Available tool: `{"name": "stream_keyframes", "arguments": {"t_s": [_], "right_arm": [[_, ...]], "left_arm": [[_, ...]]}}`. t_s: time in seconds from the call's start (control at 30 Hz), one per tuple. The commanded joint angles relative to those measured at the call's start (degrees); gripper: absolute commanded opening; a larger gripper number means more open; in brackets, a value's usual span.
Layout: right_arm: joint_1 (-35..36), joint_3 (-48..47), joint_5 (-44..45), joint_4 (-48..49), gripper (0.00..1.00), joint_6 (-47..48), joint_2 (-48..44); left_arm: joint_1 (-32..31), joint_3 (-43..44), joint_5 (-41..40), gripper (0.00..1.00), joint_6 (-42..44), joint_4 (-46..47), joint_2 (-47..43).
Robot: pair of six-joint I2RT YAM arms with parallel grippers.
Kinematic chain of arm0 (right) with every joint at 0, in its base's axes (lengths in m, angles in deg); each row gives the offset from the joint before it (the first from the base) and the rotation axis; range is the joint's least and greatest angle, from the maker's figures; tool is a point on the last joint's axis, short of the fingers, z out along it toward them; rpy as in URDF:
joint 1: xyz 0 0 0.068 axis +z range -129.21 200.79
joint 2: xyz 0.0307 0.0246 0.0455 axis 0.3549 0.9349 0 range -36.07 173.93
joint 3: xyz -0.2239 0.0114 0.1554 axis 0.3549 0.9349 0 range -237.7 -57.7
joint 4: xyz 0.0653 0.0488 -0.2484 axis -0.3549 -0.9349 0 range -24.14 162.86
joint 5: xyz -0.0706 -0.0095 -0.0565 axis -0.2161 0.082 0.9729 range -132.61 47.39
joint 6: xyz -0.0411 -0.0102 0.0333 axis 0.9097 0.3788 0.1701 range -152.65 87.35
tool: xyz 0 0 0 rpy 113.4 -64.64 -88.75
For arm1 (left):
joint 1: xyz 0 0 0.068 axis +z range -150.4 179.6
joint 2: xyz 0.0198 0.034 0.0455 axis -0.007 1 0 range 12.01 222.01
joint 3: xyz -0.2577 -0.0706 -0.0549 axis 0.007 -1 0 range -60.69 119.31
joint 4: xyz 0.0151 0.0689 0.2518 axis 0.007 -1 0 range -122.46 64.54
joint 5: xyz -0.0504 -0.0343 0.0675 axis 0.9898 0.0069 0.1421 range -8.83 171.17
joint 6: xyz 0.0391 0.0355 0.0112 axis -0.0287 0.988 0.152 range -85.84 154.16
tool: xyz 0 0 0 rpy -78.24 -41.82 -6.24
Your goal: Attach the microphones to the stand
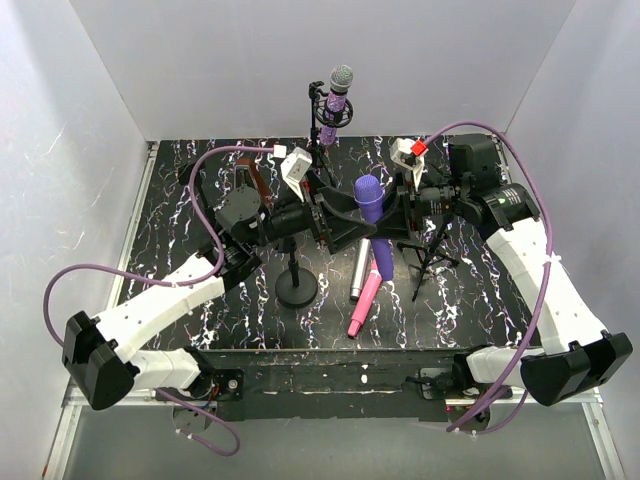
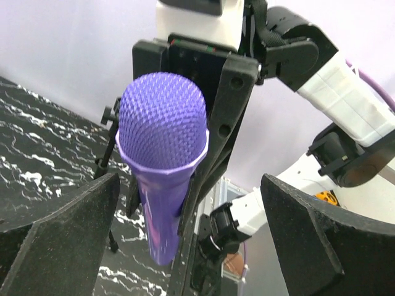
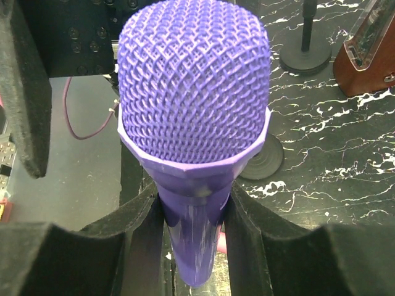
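Note:
The smooth violet microphone (image 1: pixel 368 198) (image 3: pixel 192 98) stands head-up above the middle of the table, with my right gripper (image 1: pixel 388 212) (image 3: pixel 194 237) shut on its body just below the head. My left gripper (image 1: pixel 335 218) (image 2: pixel 185 237) is open, its fingers (image 2: pixel 62 228) spread wide on either side of the violet microphone (image 2: pixel 162 142) and not touching it. A glittery purple microphone (image 1: pixel 340 95) with a grey mesh head sits in the clip of the back stand (image 1: pixel 320 150). The silver-grey microphone (image 1: pixel 357 272) and the pink microphone (image 1: pixel 364 305) lie on the table below the grippers.
A round-base stand (image 1: pixel 296 287) rises just left of the lying microphones, and a tripod stand (image 1: pixel 430 255) is to their right. A dark red wedge-shaped box (image 3: pixel 367 55) shows at the right wrist view's upper right, beside round stand bases (image 3: pixel 305 57).

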Motion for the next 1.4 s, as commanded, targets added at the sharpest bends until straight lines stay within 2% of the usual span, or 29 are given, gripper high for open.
{"name": "stream_keyframes", "arguments": {"t_s": [0.0, 0.17, 0.47, 0.57, 0.63, 0.7, 0.73, 0.8, 0.83, 1.0, 1.03, 1.1, 1.23, 1.37], "right_arm": [[0.5, -0.2, -2.3, 1.0, 0.01, 0.0, -1.0], [0.6, 0.3, -3.3, 1.0, 0.01, -0.1, -1.1], [0.7, 0.3, -4.2, 1.0, 0.01, -0.4, -0.9], [0.7, 0.6, -4.2, 1.0, 0.01, -0.2, -1.1], [0.7, 0.8, -4.2, 1.0, 0.01, -0.1, -1.1], [0.7, 0.9, -4.2, 1.0, 0.01, 0.0, -1.2], [0.7, 1.0, -4.2, 1.0, 0.01, 0.1, -1.2], [0.7, 1.3, -4.1, 1.3, 0.07, 0.0, -1.4], [0.7, 1.4, -4.2, 1.4, 0.14, -0.4, -1.3], [0.5, 3.5, -5.6, 4.1, 0.55, -3.5, -2.4], [0.4, 4.2, -6.1, 5.2, 0.58, -4.5, -2.6], [0.4, 6.4, -7.1, 8.0, 0.62, -6.9, -2.9], [0.4, 12.3, -12.2, 16.9, 0.63, -14.5, -3.4], [0.4, 14.6, -13.7, 19.3, 0.63, -15.8, -3.5]], "left_arm": [[-1.8, -0.6, -6.0, 0.97, 1.7, 8.4, 0.7], [-2.4, -0.8, -9.0, 0.89, 2.3, 10.6, 1.5], [-3.5, 0.8, -9.8, 0.83, 1.4, 12.0, 4.8], [-3.7, 0.9, -10.1, 0.73, 1.5, 12.4, 5.4], [-3.7, 1.2, -10.0, 0.62, 1.5, 12.4, 5.7], [-3.7, 1.4, -10.1, 0.41, 1.1, 12.8, 5.8], [-3.7, 1.1, -10.3, 0.34, 0.8, 13.3, 5.7], [-3.7, 0.3, -10.7, 0.19, -0.5, 15.2, 5.0], [-3.7, 0.0, -11.1, 0.15, -1.2, 15.6, 4.4], [-3.7, -3.8, -16.3, 0.10, -4.0, 20.0, 0.5], [-3.7, -4.5, -17.1, 0.09, -4.2, 21.0, -0.1], [-3.7, -5.6, -18.7, 0.07, -4.7, 22.7, -1.5], [-3.7, -6.3, -21.2, 0.06, -3.7, 24.2, -3.1], [-3.7, -6.7, -22.1, 0.06, -3.6, 25.4, -3.7]]}}
